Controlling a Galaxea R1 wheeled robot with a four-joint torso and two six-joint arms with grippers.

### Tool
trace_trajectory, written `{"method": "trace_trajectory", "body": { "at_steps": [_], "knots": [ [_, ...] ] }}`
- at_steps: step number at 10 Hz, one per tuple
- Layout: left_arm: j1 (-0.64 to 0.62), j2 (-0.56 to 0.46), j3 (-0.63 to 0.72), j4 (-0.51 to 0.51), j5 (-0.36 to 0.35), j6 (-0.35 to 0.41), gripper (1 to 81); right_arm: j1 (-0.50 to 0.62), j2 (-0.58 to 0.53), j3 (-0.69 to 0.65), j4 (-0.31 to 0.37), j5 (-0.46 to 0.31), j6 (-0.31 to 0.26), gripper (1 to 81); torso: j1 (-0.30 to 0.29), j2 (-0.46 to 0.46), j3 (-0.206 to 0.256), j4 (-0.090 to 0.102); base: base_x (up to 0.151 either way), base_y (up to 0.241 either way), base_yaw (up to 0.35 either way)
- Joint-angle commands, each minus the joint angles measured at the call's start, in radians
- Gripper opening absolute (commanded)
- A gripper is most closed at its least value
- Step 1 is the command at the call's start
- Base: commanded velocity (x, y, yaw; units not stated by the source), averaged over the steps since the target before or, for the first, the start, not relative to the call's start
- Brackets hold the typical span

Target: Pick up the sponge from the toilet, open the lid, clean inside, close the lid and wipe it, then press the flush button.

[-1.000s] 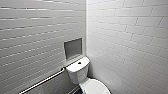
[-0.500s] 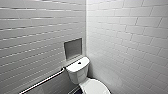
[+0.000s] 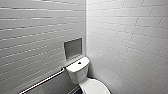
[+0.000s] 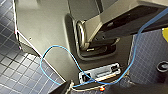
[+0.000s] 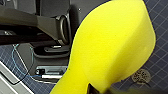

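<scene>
Over the dark tiled floor (image 5: 157,10), your right gripper (image 5: 97,90) is clamped on the yellow sponge (image 5: 112,45) near one end (soft, light foam, likely to squash); a mid-body hold would scrub better.

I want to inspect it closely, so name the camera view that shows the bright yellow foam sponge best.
Right wrist view: the bright yellow foam sponge looms close and large. The left wrist view catches a yellow sliver at its edge, probably it. The head view faces the white ceramic toilet.
</scene>
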Motion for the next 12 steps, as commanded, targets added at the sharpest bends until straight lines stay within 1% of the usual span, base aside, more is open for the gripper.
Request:
{"method": "trace_trajectory", "body": {
  "at_steps": [1, 2, 3, 4, 6, 7, 8, 12],
  "knots": [
    [-0.027, 0.003, 0.004, -0.007, 0.052, 0.001, 81.1, 0.061, 0.013, -0.022, 0.062, -0.066, -0.041, 1.0, 0.0, 0.0, 0.0, 0.0, 0.0, 0.0, 0.0],
    [-0.028, -0.003, 0.013, -0.007, 0.048, 0.0, 81.1, 0.06, 0.01, -0.022, 0.068, -0.07, -0.041, 1.0, 0.0, 0.0, 0.0, 0.0, 0.0, 0.0, 0.0],
    [-0.027, -0.014, 0.037, -0.005, 0.046, 0.001, 81.1, 0.055, -0.005, 0.019, 0.062, -0.058, -0.041, 1.0, 0.0, 0.0, 0.0, 0.0, 0.0, 0.0, 0.0],
    [-0.025, -0.038, 0.077, -0.004, 0.041, 0.001, 81.1, 0.048, -0.048, 0.106, 0.051, -0.038, -0.043, 1.0, 0.0, 0.0, 0.0, 0.0, 0.0, 0.0, 0.0],
    [-0.025, -0.103, 0.186, -0.004, 0.038, 0.001, 81.1, 0.032, -0.197, 0.373, 0.049, 0.026, -0.043, 1.0, 0.0, 0.0, 0.0, 0.0, 0.0, 0.0, 0.0],
    [-0.025, -0.121, 0.214, -0.002, 0.038, 0.001, 81.1, 0.026, -0.237, 0.45, 0.048, 0.039, -0.044, 1.0, 0.0, 0.0, 0.0, 0.0, 0.0, 0.0, 0.0],
    [-0.025, -0.13, 0.229, -0.004, 0.038, 0.001, 81.1, 0.029, -0.256, 0.495, 0.048, 0.037, -0.044, 1.0, 0.0, 0.0, 0.0, 0.0, 0.0, 0.0, 0.0],
    [-0.025, -0.127, 0.229, -0.004, 0.037, 0.001, 81.1, 0.019, -0.246, 0.486, 0.051, 0.033, -0.044, 1.0, 0.0, 0.0, 0.0, 0.0, 0.0, 0.0, 0.0]
  ]
}}
